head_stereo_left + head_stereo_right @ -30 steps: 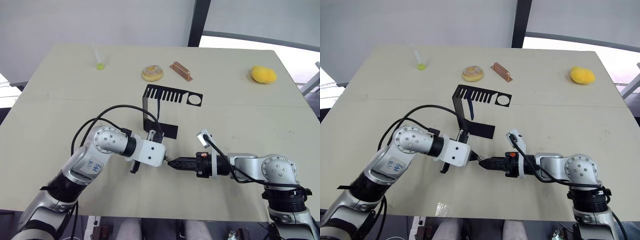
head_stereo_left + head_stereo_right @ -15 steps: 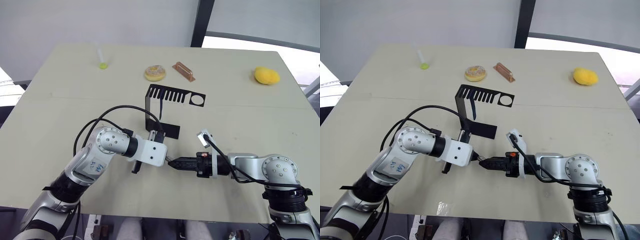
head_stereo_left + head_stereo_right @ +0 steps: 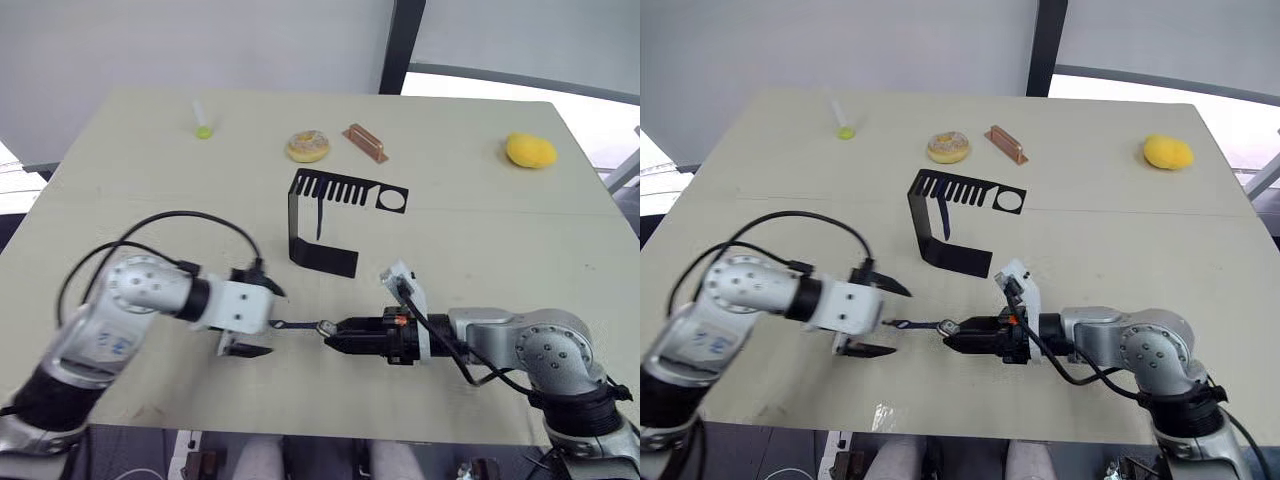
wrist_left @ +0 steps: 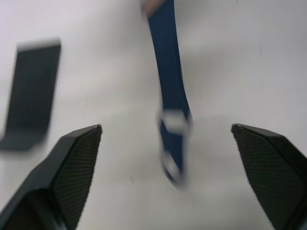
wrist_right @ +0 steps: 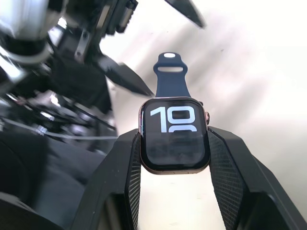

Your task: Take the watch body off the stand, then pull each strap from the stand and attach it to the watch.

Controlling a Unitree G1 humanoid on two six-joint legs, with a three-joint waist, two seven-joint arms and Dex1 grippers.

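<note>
My right gripper [image 3: 336,334] is shut on the watch body [image 5: 173,136], whose black screen shows white digits. A navy strap [image 3: 296,325] runs from the watch's edge toward my left gripper [image 3: 260,321], its free end [image 4: 171,120] lying between the fingers. The left gripper stands open, its fingers [image 4: 72,163] wide apart and clear of the strap. The black C-shaped stand [image 3: 303,222] sits behind both grippers, and a second navy strap [image 3: 943,222] hangs from its slotted top plate.
Along the far side of the table lie a doughnut [image 3: 306,146], a copper-coloured bar [image 3: 364,142], a yellow lump [image 3: 530,151] and a small green-tipped tube [image 3: 202,120]. Black cables loop over my left arm. The table's near edge [image 3: 330,432] runs just below both arms.
My left gripper has opened, let go of the strap and drawn back to the left. The right gripper with the watch has shifted slightly left, and the strap now trails from the watch.
</note>
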